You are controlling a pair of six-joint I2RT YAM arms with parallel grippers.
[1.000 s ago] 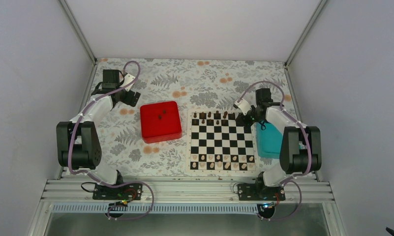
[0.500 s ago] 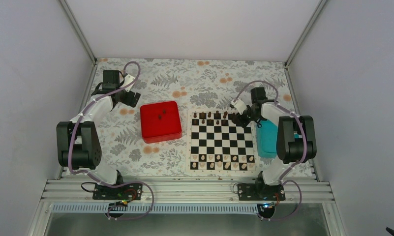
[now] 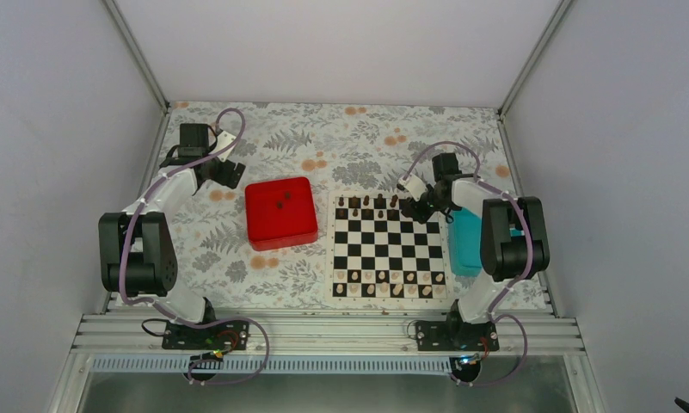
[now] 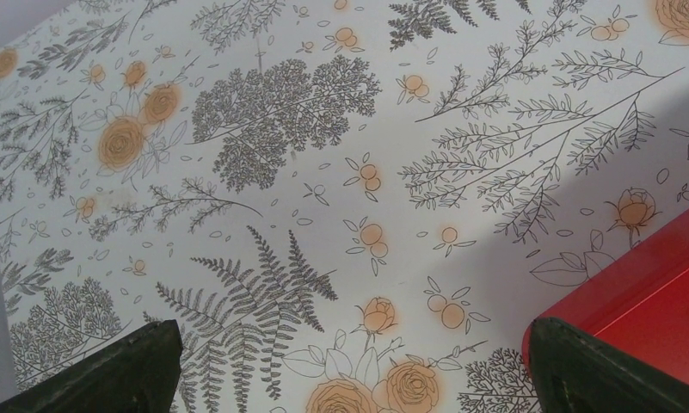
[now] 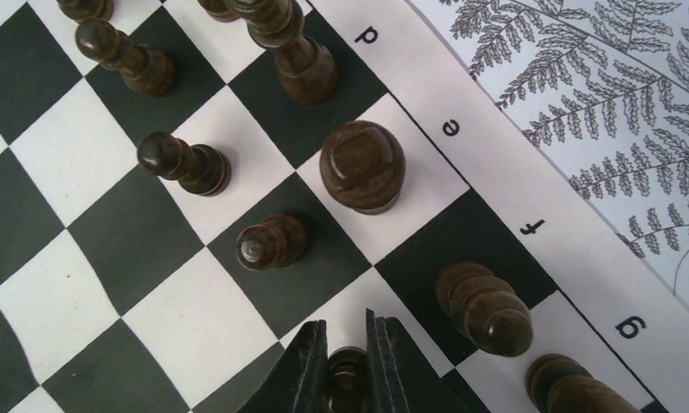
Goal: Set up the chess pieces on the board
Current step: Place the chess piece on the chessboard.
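The right jaws pinch a dark chess piece [image 5: 347,379] at bottom centre, over the board [image 5: 491,179]; the left jaws are spread wide. We judge it light, hard, slippery: hold the waist.

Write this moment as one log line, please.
left pincer: open, over flowered cloth by red tray | right pincer: shut on dark chess piece, at board | other dark pieces: standing on board

the board [image 3: 390,248] lies between a left tray [image 3: 267,225] and a right tray [image 3: 466,249]; chess pieces [image 3: 367,203] line its far edge.
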